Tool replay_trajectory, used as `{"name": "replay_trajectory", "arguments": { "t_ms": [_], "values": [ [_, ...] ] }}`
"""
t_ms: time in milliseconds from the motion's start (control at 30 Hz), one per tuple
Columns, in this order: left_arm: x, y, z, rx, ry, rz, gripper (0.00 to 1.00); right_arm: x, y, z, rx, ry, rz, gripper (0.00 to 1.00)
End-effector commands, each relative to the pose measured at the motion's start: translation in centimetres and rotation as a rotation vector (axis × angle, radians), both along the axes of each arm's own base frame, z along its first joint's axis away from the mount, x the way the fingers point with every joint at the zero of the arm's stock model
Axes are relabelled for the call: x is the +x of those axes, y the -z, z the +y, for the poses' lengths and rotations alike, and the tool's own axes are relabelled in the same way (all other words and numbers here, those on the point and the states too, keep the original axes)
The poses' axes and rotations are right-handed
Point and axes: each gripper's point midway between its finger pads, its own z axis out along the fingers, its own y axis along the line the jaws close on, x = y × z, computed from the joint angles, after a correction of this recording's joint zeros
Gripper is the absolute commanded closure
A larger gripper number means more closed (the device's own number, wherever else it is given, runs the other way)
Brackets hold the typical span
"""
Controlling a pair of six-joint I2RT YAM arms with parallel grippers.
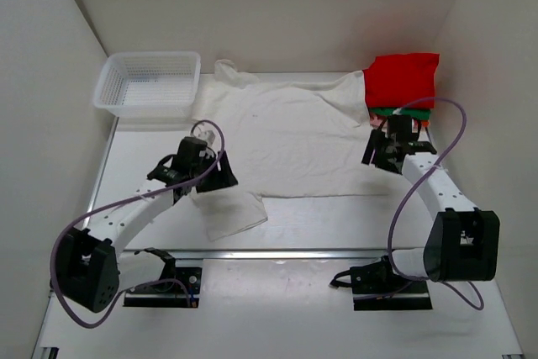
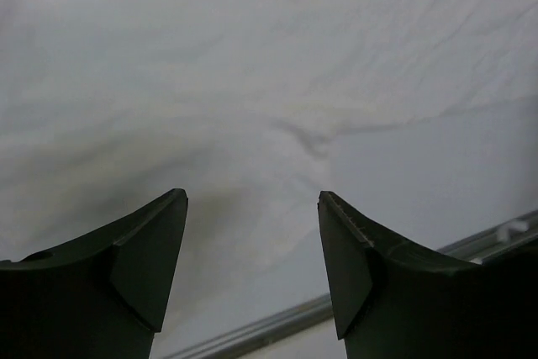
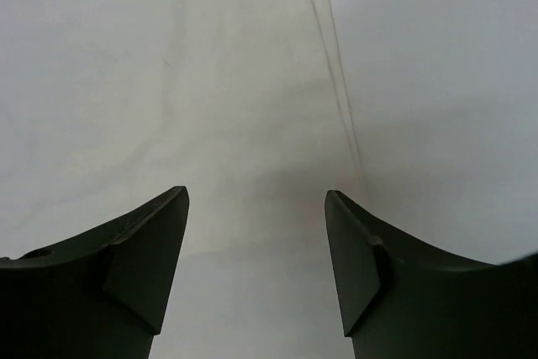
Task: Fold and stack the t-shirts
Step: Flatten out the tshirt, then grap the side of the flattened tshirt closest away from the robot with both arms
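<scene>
My left gripper [image 2: 250, 199] has its jaws well apart with nothing between them. It hangs over the cream t-shirt [image 1: 286, 136], near the sleeve that lies toward the near edge of the worktop [image 1: 336, 220]. My right gripper [image 3: 255, 195] is spread the same way and empty, above that shirt's right hem; its wrist view shows bare worktop just beside the hem. Neither gripper touches the cloth.

The cream t-shirt lies spread out and wrinkled across the middle of the worktop. Its other sleeve reaches toward the far edge, beside the white mesh basket [image 1: 143, 107] in the far left corner. In the far right corner a red t-shirt [image 1: 403, 80] lies folded on top of a pile, and a green t-shirt [image 1: 385, 112] shows beneath it at the pile's near edge.
</scene>
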Motion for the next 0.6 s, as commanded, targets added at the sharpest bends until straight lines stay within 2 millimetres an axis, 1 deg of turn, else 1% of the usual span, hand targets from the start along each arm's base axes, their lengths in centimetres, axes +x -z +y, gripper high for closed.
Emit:
{"name": "replay_trajectory", "arguments": {
  "t_ms": [0, 33, 67, 133, 167, 200, 267, 300, 433, 467, 567],
  "values": [
    [-4.8, 3.6, 1.4, 0.045, -0.033, 0.121, 0.25, -3.8, 1.9, -0.6, 0.035, 0.084, 0.044, 0.37],
    [-5.6, 4.3, 1.7, 0.050, -0.043, 0.144, 0.25, -4.2, 1.9, -0.4, 0.045, 0.082, 0.045, 0.36],
    [-6.4, 4.5, 1.9, 0.049, -0.043, 0.152, 0.26, -4.9, 2.6, -0.9, 0.060, 0.100, 0.070, 0.35],
    [-7.8, 4.8, 2.5, 0.074, -0.041, 0.178, 0.25, -5.8, 3.7, -1.1, 0.068, 0.108, 0.115, 0.32],
    [-8.0, 4.9, 2.8, 0.079, -0.049, 0.188, 0.24, -6.2, 3.9, -1.3, 0.058, 0.108, 0.132, 0.31],
    [-8.7, 5.2, 3.0, 0.089, -0.042, 0.202, 0.25, -6.5, 4.4, -1.3, 0.057, 0.109, 0.149, 0.31],
    [-9.6, 5.5, 2.8, 0.081, -0.023, 0.228, 0.25, -6.7, 4.9, -1.6, 0.059, 0.122, 0.146, 0.32],
    [-10.4, 6.2, 2.9, 0.082, -0.012, 0.259, 0.24, -6.8, 5.1, -1.8, 0.068, 0.132, 0.141, 0.32],
    [-12.4, 7.2, 1.7, 0.111, 0.047, 0.330, 0.25, -6.7, 5.8, -2.0, 0.076, 0.144, 0.160, 0.33],
    [-12.9, 7.7, 1.7, 0.122, 0.059, 0.351, 0.24, -6.8, 6.3, -1.9, 0.071, 0.137, 0.179, 0.33],
    [-14.6, 8.7, 2.3, 0.162, 0.085, 0.408, 0.25, -6.9, 6.9, -1.6, 0.069, 0.133, 0.202, 0.33]
  ]
}}
